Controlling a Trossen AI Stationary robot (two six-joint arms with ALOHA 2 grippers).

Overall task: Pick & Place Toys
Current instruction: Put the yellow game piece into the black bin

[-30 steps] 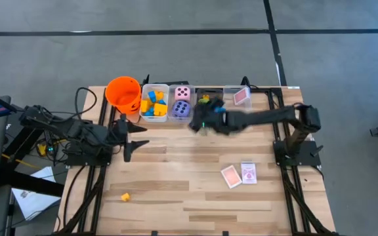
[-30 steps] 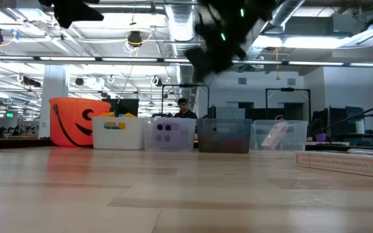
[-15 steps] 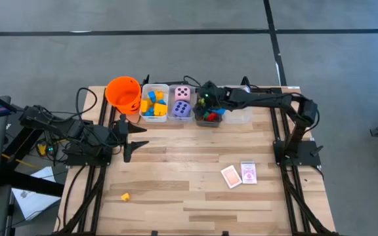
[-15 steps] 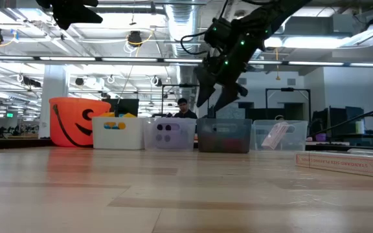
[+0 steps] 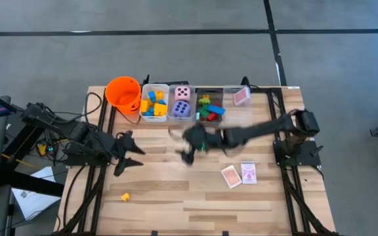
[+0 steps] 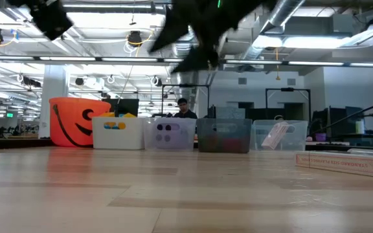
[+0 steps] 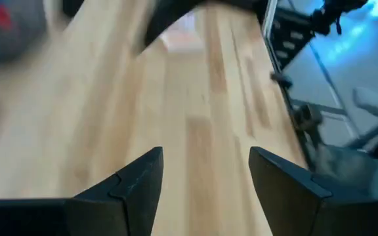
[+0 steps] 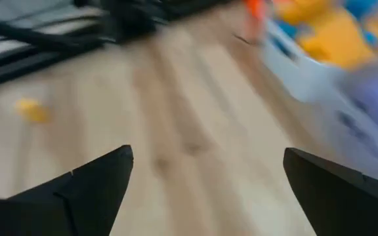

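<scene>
Hovering mid-table, right pincer [image 5: 188, 147] spread, seemingly empty, left pincer [image 5: 128, 153] parted

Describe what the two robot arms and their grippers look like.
Both arms are dark, jointed and slim. The left gripper and the right gripper each end in two black, wedge-shaped fingers. Black cables run by the left arm's base, and a green light glows near the right arm's wrist.

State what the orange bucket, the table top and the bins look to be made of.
Orange bucket: likely moulded plastic, uniform bright colour, printed black face in the low view.
Table top: pale wood planks, visible grain and seams.
Bins: probably plastic, some see-through, showing the contents.
</scene>
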